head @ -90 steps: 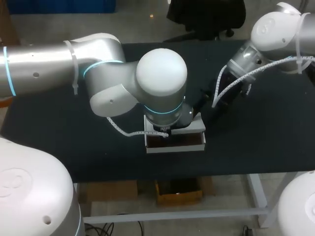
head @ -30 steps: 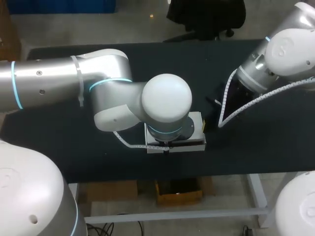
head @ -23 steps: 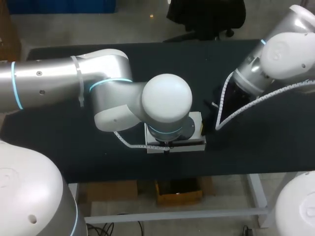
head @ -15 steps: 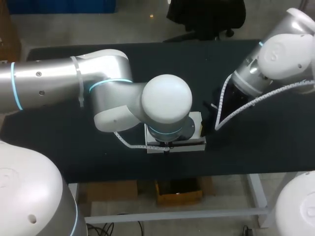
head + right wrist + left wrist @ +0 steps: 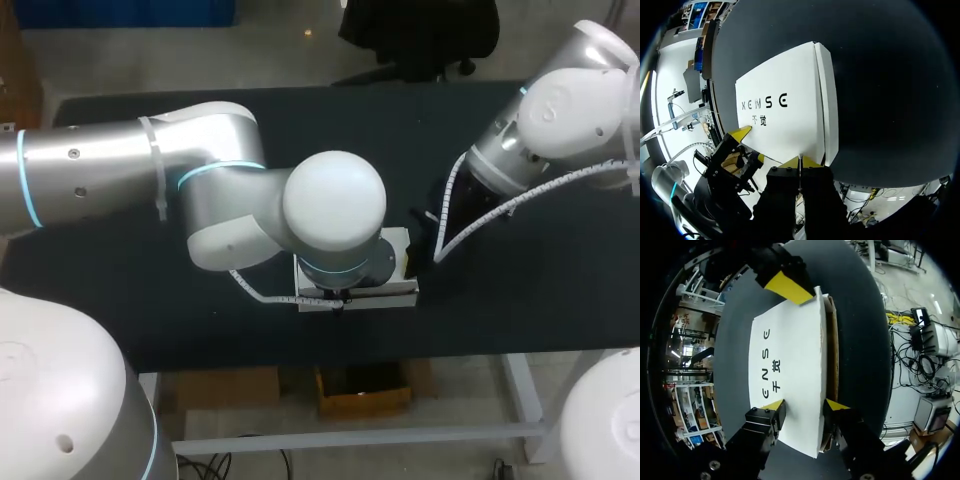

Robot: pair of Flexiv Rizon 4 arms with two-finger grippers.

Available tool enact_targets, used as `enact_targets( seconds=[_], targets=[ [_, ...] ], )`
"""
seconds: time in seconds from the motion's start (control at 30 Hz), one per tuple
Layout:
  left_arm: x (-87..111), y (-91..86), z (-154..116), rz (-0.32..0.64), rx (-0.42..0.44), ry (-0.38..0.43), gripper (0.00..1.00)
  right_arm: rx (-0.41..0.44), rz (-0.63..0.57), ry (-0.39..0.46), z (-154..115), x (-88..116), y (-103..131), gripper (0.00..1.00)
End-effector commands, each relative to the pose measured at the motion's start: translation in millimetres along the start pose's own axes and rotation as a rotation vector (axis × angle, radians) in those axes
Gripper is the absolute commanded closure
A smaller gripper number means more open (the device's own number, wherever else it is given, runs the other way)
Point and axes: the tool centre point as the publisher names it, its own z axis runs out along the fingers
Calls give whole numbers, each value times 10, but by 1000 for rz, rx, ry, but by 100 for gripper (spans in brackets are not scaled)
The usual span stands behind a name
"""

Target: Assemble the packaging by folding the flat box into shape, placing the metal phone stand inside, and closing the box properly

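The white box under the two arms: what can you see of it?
The box is white cardboard with black print on its lid, and brown shows along one long edge, where the lid is not quite shut. It lies flat on the black table. The left gripper, open, sits on the lid at one end; the right gripper, shut, touches the other end.

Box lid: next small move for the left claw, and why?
Probably press the left claw down on the long edge of the lid: it lies flat, yet a brown gap shows along that edge, and the right claw sits at the far end.
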Motion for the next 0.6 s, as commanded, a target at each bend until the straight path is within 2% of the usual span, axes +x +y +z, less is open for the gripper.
enact_targets(
  seconds=[0.03, 0.3, 0.47, 0.53, 0.6],
  targets=[
    [26, 33, -57, 2, 7, -13, 45, 11, -1, 3, 10, 3, 26, 100],
    [53, 48, -66, 8, 13, -14, 36, 18, 0, 0, 47, 1, 36, 100],
    [69, 105, -153, -2, 29, -26, 38, 19, 2, 0, 56, -8, 39, 100],
    [60, 150, -247, -14, 51, -43, 42, 19, 3, 0, 61, -14, 41, 100],
    [41, 196, -359, -33, 75, -61, 50, 19, 4, 0, 63, -17, 43, 100]
  ],
)
